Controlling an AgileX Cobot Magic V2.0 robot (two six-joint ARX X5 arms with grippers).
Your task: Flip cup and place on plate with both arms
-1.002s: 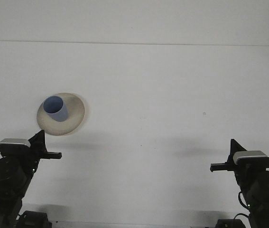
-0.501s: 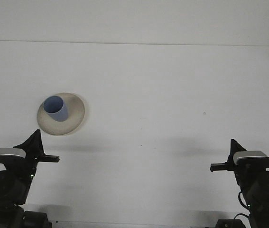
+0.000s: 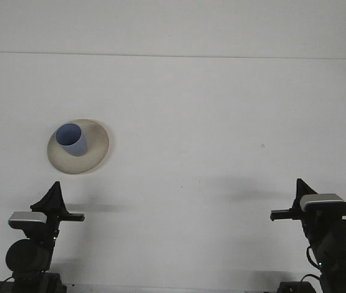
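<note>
The small blue cylindrical cup (image 3: pixel 72 139) stands mouth-up on the round cream-coloured plate (image 3: pixel 94 148), set toward the plate's left side, its open rim facing up and slightly toward the camera. The plate lies flat on the plain white worktop (image 3: pixel 221 122), in the left half of the view and a little nearer the robot than the middle of the surface.

Nearer the robot, below and slightly left of the plate, the black left gripper (image 3: pixel 55 204) sits low at the bottom edge, well apart from the plate and touching nothing. Whether its jaws are spread or pressed together cannot be told from this angle. The black right gripper (image 3: pixel 291 204) is at the bottom right corner, far from the cup and plate, holding nothing; its jaws likewise cannot be read.
</note>
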